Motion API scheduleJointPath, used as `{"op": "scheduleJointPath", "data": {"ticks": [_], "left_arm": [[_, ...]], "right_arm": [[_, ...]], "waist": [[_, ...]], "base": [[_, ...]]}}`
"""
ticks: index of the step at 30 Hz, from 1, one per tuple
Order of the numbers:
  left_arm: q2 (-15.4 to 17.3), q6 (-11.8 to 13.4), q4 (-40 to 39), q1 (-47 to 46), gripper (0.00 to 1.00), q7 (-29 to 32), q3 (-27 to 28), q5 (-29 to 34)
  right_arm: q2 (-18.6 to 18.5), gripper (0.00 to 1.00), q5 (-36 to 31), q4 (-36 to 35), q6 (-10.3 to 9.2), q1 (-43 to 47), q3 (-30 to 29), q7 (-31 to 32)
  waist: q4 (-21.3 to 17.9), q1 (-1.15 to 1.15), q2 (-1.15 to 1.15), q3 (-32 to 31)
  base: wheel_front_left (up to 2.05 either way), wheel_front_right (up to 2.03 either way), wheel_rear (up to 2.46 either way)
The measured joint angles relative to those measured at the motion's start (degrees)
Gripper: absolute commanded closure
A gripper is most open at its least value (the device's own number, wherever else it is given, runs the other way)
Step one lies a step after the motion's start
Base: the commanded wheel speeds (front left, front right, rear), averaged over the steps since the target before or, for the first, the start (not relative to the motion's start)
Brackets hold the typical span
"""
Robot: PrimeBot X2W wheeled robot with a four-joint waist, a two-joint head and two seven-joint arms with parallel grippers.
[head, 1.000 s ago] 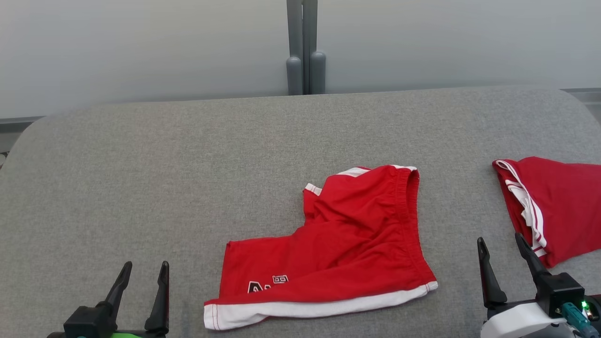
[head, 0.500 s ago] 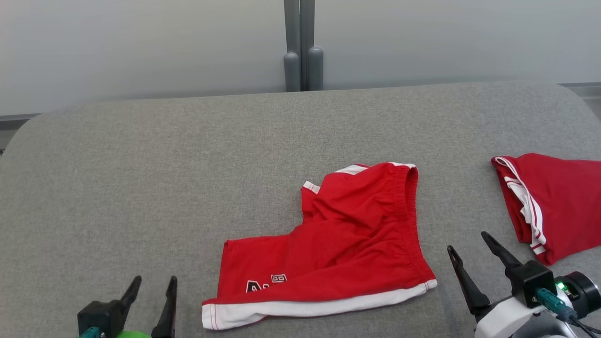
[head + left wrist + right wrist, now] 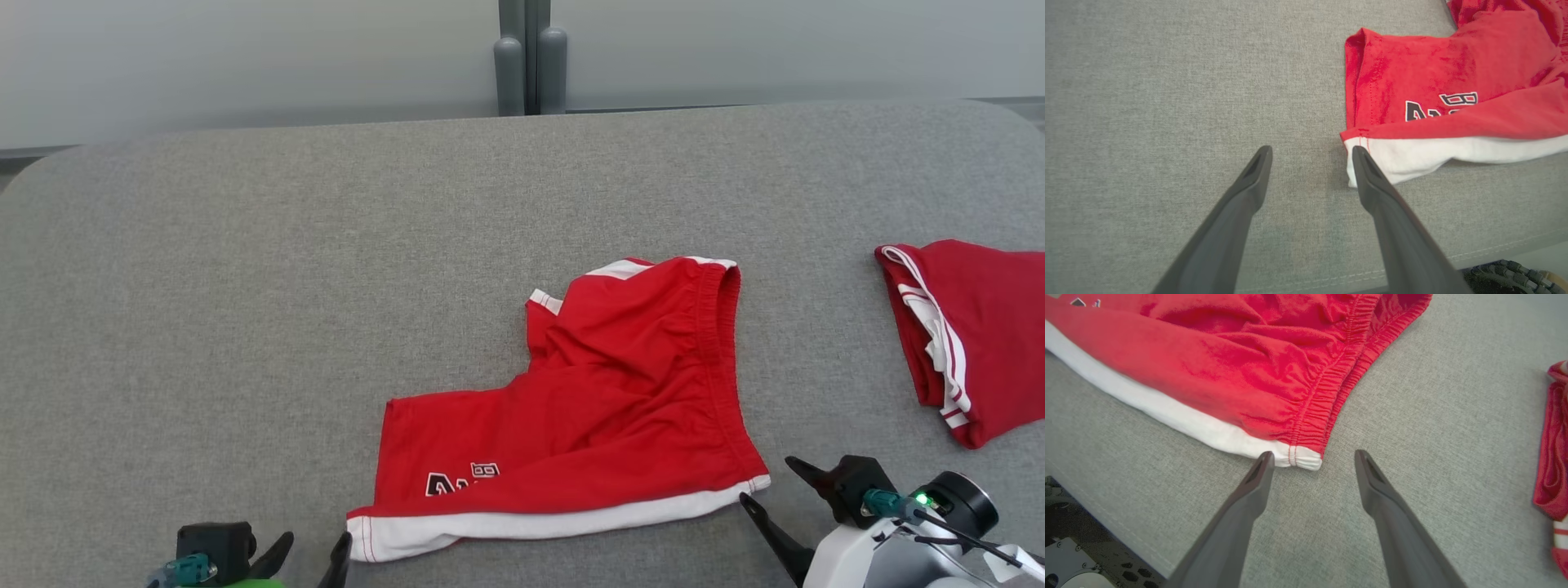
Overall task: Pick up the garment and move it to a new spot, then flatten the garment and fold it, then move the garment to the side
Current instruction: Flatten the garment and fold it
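Left gripper [image 3: 314, 543]: nearest to us, down at the lower left and cut off by the frame edge. Its two fingers are spread wide with nothing between them. In the wrist view one tip sits just beside the white corner of the shorts, and we can't tell if it touches.
Right gripper [image 3: 767, 480]: lower right, also partly cut off. The jaws are parted and empty, and the tips come in at the shorts' other near corner, where the elastic meets the white band. Contact there is too close to call.
Red shorts [image 3: 604, 408]: here's our garment, lying loose on the grey padded table [image 3: 245, 286], near the front edge and between the two grippers. It's rumpled and not flat.
White hem band [image 3: 531, 523]: it runs along the near edge of the shorts, corner to corner.
Lettering [image 3: 461, 482]: black-and-white characters, half tucked under a fold, so we can't read them.
Waistband [image 3: 718, 351]: gathered elastic running away from us up the right side.
Second red garment [image 3: 971, 327]: further right and well apart from the shorts. It has white stripes and is cut off by the frame edge, so we can't say what it is.
Grey posts [image 3: 531, 57]: they stand at the far edge, against the pale wall.
Count: two grippers, four fingers, two red garments, two posts.
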Motion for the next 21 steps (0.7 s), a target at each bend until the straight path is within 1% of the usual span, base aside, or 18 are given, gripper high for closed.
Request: {"op": "scheduleJointPath", "data": {"ticks": [8,11,15,21], "left_arm": [[0.3,-1.4,0.9,-0.2,0.00,3.8,-2.4,-2.7],[0.3,-1.8,1.1,-0.5,0.00,3.7,-3.2,-3.9],[0.3,-2.0,1.8,-1.4,0.00,3.4,-4.2,-3.9],[0.4,-2.4,2.9,-2.7,0.00,3.0,-5.7,-4.6]], "right_arm": [[-0.2,0.00,1.5,4.8,0.00,-4.9,5.8,-1.2],[-0.3,0.00,2.3,6.4,0.00,-5.7,7.2,-2.0],[-0.4,0.00,2.7,7.6,0.00,-6.8,8.5,-2.6],[-0.3,0.00,3.5,8.8,0.00,-7.8,9.3,-3.3]], "waist": [[0.4,0.00,0.00,1.8],[0.7,0.00,0.00,1.9],[0.8,0.00,0.00,1.9],[0.7,0.00,0.00,1.9]], "base": [[0.00,0.00,0.00],[0.00,0.00,0.00],[0.00,0.00,0.00],[0.00,0.00,0.00]]}}
